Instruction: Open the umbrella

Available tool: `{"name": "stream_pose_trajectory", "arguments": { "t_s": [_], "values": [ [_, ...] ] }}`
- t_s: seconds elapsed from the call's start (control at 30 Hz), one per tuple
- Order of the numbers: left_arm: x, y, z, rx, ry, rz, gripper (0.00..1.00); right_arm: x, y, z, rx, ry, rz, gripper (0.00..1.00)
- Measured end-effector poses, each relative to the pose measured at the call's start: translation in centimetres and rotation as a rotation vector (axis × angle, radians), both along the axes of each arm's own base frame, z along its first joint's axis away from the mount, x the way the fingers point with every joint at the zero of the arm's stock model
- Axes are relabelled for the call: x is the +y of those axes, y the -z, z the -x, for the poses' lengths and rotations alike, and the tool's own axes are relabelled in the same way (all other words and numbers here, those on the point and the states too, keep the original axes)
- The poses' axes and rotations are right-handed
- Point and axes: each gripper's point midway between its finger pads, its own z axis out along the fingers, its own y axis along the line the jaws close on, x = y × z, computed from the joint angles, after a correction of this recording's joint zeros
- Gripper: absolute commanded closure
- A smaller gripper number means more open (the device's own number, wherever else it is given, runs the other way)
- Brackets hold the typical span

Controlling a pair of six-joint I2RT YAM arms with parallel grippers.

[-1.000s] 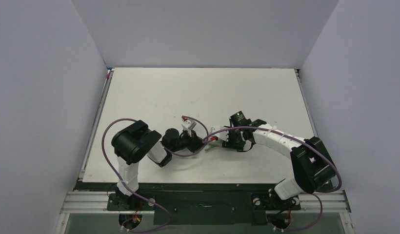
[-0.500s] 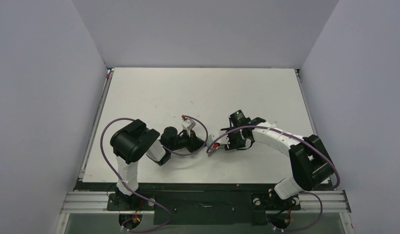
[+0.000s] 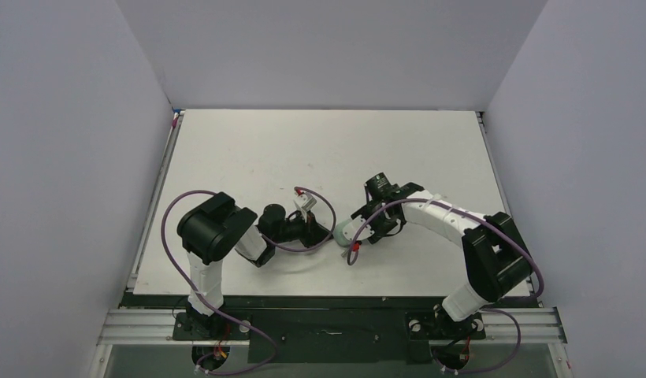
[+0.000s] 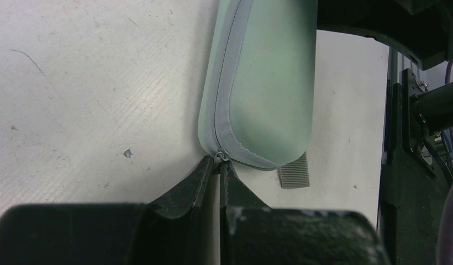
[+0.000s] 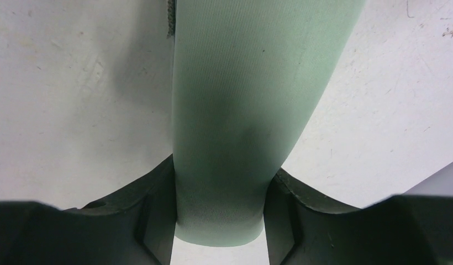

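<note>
The umbrella (image 3: 343, 232) is packed as a pale-green oblong capsule lying on the white table between the two arms. In the left wrist view the capsule (image 4: 263, 83) shows a grey zipper seam around its edge. My left gripper (image 4: 220, 165) is shut on the small zipper pull (image 4: 221, 156) at the capsule's rounded end. A grey webbing tab (image 4: 294, 172) sticks out beside it. My right gripper (image 5: 219, 215) is shut on the capsule's body (image 5: 241, 110), one finger (image 5: 152, 221) on each side. From above, the left gripper (image 3: 324, 234) and right gripper (image 3: 365, 228) nearly meet. No canopy, shaft or handle shows.
Purple cables loop over both arms, one (image 3: 313, 197) above the left wrist and one (image 3: 353, 250) hanging below the right wrist. Grey walls close in the table (image 3: 320, 150) on three sides. The black rail (image 3: 328, 299) runs along its near edge.
The right wrist has turned and swung toward the back, its gripper now pointing down-left. The green capsule has come into view from above between the grippers. The left arm has barely moved.
</note>
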Motion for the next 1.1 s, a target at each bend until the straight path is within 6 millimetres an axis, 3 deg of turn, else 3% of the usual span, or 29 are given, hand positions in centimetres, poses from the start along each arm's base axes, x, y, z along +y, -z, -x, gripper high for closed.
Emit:
{"name": "stream_pose_trajectory", "arguments": {
  "t_s": [0.07,0.13,0.3,0.43,0.6,0.73,0.87,0.97,1.1],
  "values": [
    [0.0,0.1,0.1,0.003,0.003,-0.001,1.00,0.2,-0.2,-0.3,0.000,-0.017,0.010,0.39],
    [0.1,0.1,0.1,0.003,0.000,-0.004,1.00,0.2,-0.3,-0.4,0.015,-0.013,0.018,0.29],
    [0.9,0.5,-0.3,-0.012,-0.067,-0.023,1.00,-0.6,-0.2,2.2,0.154,0.064,0.017,0.24],
    [0.9,0.5,-0.4,-0.024,-0.096,-0.027,1.00,-1.6,-2.3,3.3,0.197,0.229,-0.058,0.22],
    [0.7,0.5,-0.5,-0.031,-0.113,-0.031,1.00,-3.2,-7.4,2.4,0.189,0.610,-0.224,0.24],
    [0.2,0.4,-0.4,-0.045,-0.137,-0.041,1.00,-4.6,-11.8,-0.5,0.178,1.045,-0.389,0.25],
    [-0.4,0.3,0.0,-0.055,-0.167,-0.067,1.00,-6.8,-14.2,-3.2,0.186,1.494,-0.510,0.25],
    [-0.9,0.3,0.6,-0.076,-0.179,-0.098,1.00,-8.4,-13.7,-4.2,0.231,1.794,-0.554,0.24],
    [-2.2,0.4,2.2,-0.143,-0.145,-0.149,1.00,-9.4,-10.3,-2.1,0.336,2.102,-0.500,0.23]
  ]
}}
